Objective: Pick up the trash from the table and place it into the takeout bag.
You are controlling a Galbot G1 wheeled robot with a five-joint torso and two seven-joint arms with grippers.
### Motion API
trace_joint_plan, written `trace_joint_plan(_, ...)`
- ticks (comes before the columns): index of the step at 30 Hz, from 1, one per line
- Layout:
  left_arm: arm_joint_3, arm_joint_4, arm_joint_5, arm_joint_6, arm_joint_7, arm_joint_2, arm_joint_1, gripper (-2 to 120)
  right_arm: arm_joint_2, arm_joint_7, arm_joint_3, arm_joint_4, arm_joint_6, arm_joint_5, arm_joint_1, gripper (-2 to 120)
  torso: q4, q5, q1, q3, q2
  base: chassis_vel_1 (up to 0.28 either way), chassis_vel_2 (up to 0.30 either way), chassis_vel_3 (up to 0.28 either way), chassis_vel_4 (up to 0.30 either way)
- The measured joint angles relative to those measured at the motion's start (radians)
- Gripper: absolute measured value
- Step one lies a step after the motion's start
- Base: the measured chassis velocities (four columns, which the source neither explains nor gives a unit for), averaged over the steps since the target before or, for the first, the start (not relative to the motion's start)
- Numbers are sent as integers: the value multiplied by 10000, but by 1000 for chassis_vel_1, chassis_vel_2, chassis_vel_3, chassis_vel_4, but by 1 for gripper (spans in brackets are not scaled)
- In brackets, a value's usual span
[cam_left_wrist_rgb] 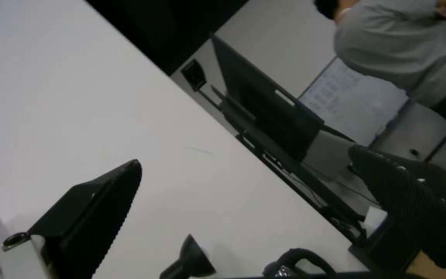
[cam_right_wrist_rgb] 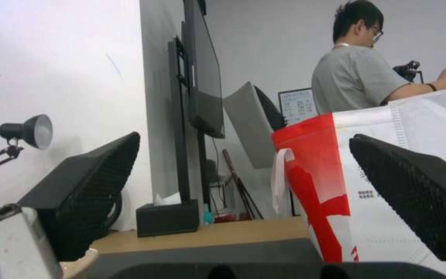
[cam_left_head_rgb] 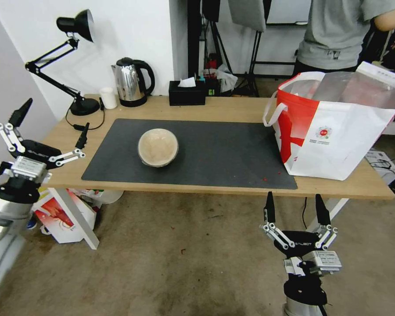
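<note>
Open mat (cam_left_head_rgb: 215, 153) surrounds the beige bowl (cam_left_head_rgb: 158, 147); takeout bag (cam_left_head_rgb: 333, 127) blocks its right end.

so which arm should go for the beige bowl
Probably left: the left gripper hangs open at the table's left end, nearer the beige bowl. The right gripper hangs open below the takeout bag.

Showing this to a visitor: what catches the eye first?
The big white and red takeout bag stands open on the table's right end. A lone beige bowl sits on the dark grey mat. Both grippers, left and right, hover with jaws open.
</note>
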Motion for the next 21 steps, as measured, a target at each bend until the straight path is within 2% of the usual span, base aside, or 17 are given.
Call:
trace_joint_plan(8, 27, 206, 474, -133, 343, 484, -64, 100, 0, 0, 0, 0, 0, 0, 0, 100, 0, 0, 0, 0, 0, 0, 0, 0, 0)
trace_joint_plan(14, 176, 650, 1600, -568, 416, 741, -194, 100, 0, 0, 0, 0, 0, 0, 0, 100, 0, -1, 0, 0, 0, 0, 0, 0, 0)
trace_joint_plan(21, 330, 997, 2443, -917, 450, 814, -291, 100, 0, 0, 0, 0, 0, 0, 0, 100, 0, 0, 0, 0, 0, 0, 0, 0, 0)
